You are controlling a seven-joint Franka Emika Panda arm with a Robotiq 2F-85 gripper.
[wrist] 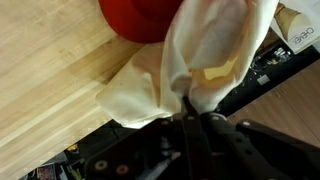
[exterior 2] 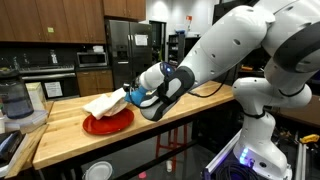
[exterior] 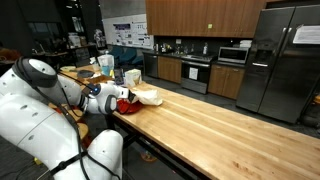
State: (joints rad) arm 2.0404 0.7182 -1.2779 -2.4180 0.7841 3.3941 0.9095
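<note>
Pinching one cream cloth, pincer clamped on it (above one red plate)

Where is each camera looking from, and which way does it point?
Exterior view: beside the robot's base, looking along the wooden counter toward the stove; the white arm fills the left side.
Exterior view: off the counter's long edge, facing the fridge; the arm reaches in from the right.
Wrist view: on the wrist, looking down at the counter; the gripper, cloth and plate show.
Shared: all three show the gripper pinching the cream cloth over the red plate.
</note>
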